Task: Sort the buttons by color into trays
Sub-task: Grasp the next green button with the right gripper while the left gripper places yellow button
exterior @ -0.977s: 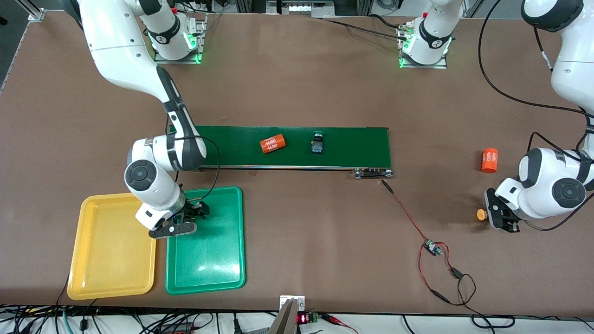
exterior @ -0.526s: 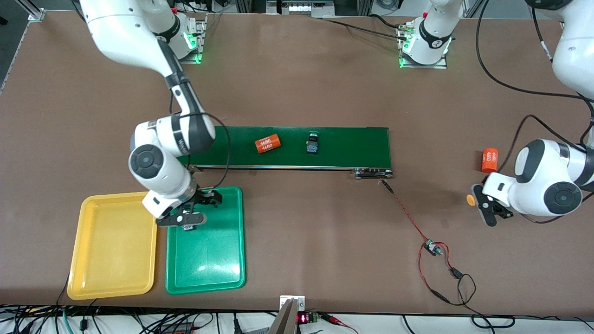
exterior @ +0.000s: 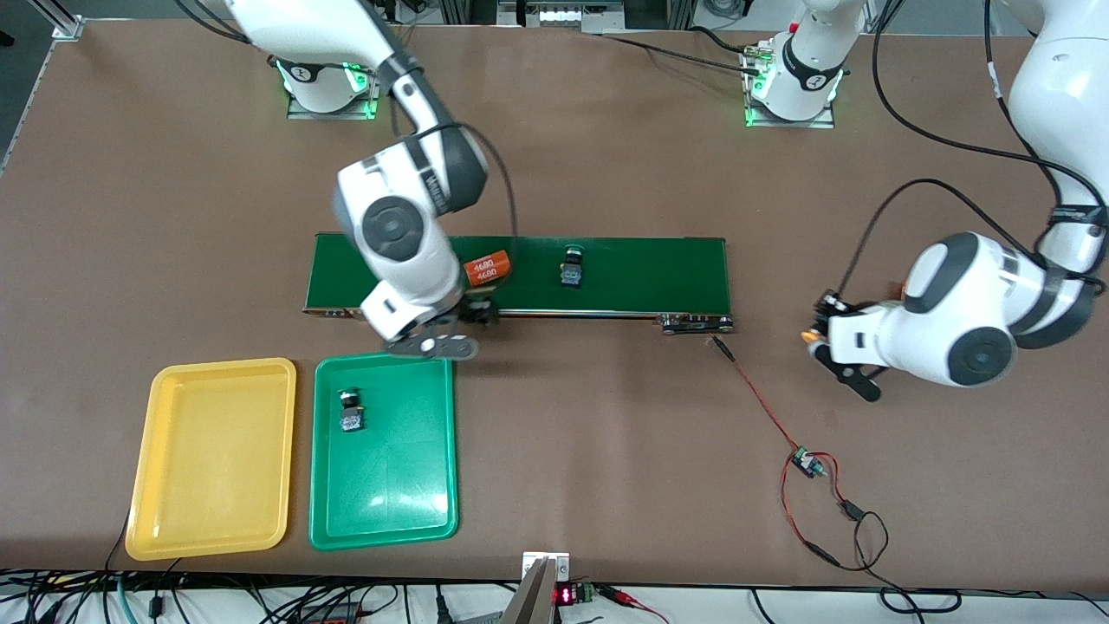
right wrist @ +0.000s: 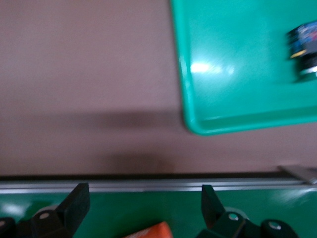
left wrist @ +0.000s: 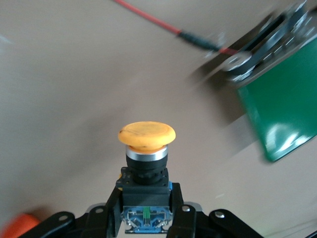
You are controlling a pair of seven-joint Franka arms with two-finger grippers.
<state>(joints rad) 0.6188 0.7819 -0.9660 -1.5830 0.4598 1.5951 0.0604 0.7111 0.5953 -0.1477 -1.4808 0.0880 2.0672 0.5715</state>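
Observation:
My left gripper (exterior: 821, 336) (left wrist: 145, 210) is shut on the black body of an orange-capped button (left wrist: 146, 137), held up over bare table off the conveyor's end toward the left arm. My right gripper (exterior: 433, 343) (right wrist: 143, 198) hangs open and empty over the conveyor's edge nearest the front camera, its fingers (right wrist: 74, 203) wide apart. A green-capped button (exterior: 351, 412) (right wrist: 304, 49) lies in the green tray (exterior: 390, 485) (right wrist: 237, 64). Another green-capped button (exterior: 571, 266) rides on the belt. The yellow tray (exterior: 212, 459) beside the green one holds nothing.
A dark-green conveyor belt (exterior: 641, 273) (left wrist: 287, 109) crosses the table's middle, with an orange "4680" cylinder (exterior: 487, 267) (right wrist: 153, 230) on it near my right gripper. A red wire with a small circuit board (exterior: 806, 464) trails from the conveyor's end toward the front camera.
My right gripper left the green button in the green tray and swung up to the conveyor. My left gripper lifted the orange button and moved toward the conveyor. Belt items drifted toward the right arm's end.

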